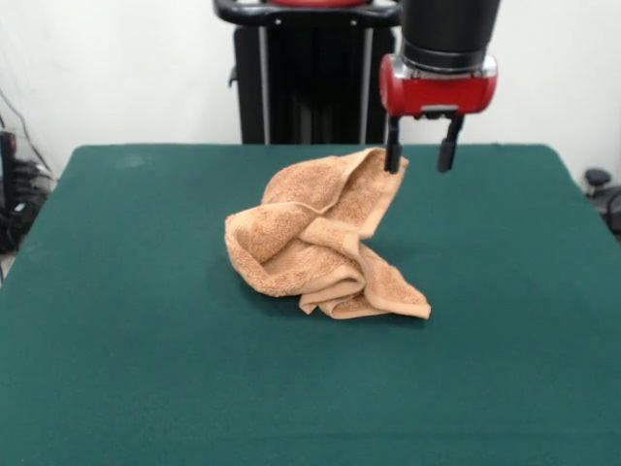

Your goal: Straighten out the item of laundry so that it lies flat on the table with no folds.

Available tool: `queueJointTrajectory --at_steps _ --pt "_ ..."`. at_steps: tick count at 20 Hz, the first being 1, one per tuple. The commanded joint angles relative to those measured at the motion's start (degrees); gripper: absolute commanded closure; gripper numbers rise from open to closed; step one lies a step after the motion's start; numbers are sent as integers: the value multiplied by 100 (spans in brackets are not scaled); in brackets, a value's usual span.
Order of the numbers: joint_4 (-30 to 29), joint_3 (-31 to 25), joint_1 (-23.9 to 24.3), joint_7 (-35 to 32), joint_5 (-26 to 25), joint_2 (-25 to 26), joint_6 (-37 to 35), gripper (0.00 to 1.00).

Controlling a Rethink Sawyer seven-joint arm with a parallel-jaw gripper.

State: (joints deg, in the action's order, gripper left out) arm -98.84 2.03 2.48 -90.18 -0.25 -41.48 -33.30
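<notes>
The orange-tan towel (320,238) lies crumpled in a heap near the middle of the green table (126,320), with folds piled up and one corner pointing to the front right. Its top right corner lies on the table, well below my gripper (420,155). The gripper hangs from the red and black arm well above and to the right of that corner. Its two black fingers are spread apart, with the left fingertip (393,158) overlapping the towel's top right corner in view but not touching it. Nothing is between the fingers.
The robot's black pedestal (301,78) stands behind the table's far edge. Cables and dark gear (17,194) sit off the table's left side, and a dark object (597,184) off its right.
</notes>
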Motion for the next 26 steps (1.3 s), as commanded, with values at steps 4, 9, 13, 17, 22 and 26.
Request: queueJointTrajectory --at_steps 4,9,13,17,22,26 --pt "-690 -379 -133 -890 -53 72 552 0" --pt "-685 -353 -139 -876 -87 136 632 0" --pt "-635 -310 -142 -867 -85 167 551 0" --pt "-562 -252 -191 -919 -93 260 552 0" --pt "-544 -254 -234 -997 -88 429 730 0" --pt "-542 -240 -249 -1004 -75 451 719 0"
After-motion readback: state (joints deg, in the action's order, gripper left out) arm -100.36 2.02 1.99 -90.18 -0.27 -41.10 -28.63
